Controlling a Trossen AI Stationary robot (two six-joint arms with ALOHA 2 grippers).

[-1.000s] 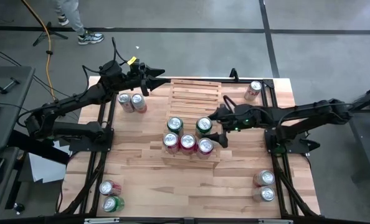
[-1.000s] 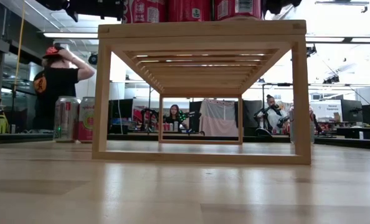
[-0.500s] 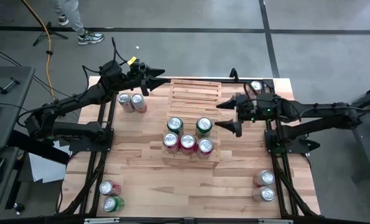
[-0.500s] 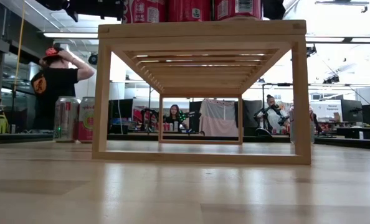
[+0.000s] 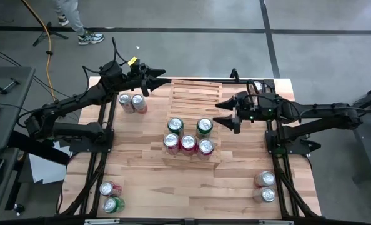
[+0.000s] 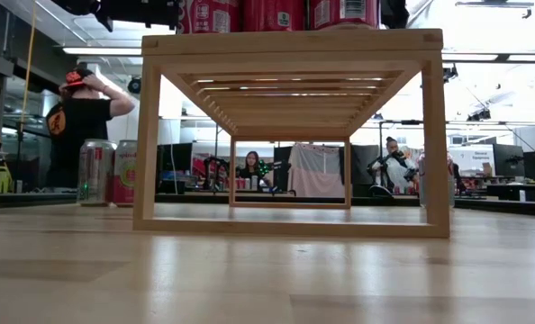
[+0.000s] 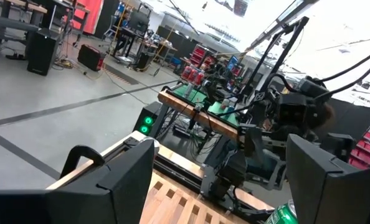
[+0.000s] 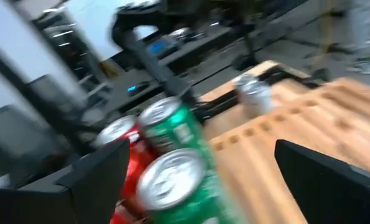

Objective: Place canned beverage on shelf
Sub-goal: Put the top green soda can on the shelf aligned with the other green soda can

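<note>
- We count 5 cans on the pale-wood slatted shelf [image 5: 195, 100] mid-tabletop: a front row of 3 [image 5: 188, 144], silver-pink, red, silver-pink, and 2 green cans [image 5: 175, 125] in the row behind.
- Still loose on the light wooden tabletop [image 5: 148, 181]: 2 by the left arm [image 5: 131, 102], 2 at front-left [image 5: 110, 196], 2 at front-right [image 5: 265, 186], 1 at the far-right corner [image 5: 257, 86]. So approx 5 done, 7 left, by our count.
- Right gripper [image 5: 230, 114] hangs just right of the shelf, jaws spread wide, empty.
- Left gripper [image 5: 153, 76] waits at the shelf's far-left corner, jaws apart, nothing held.
- The shelf's far part is bare, so we judge there's room for more.
</note>
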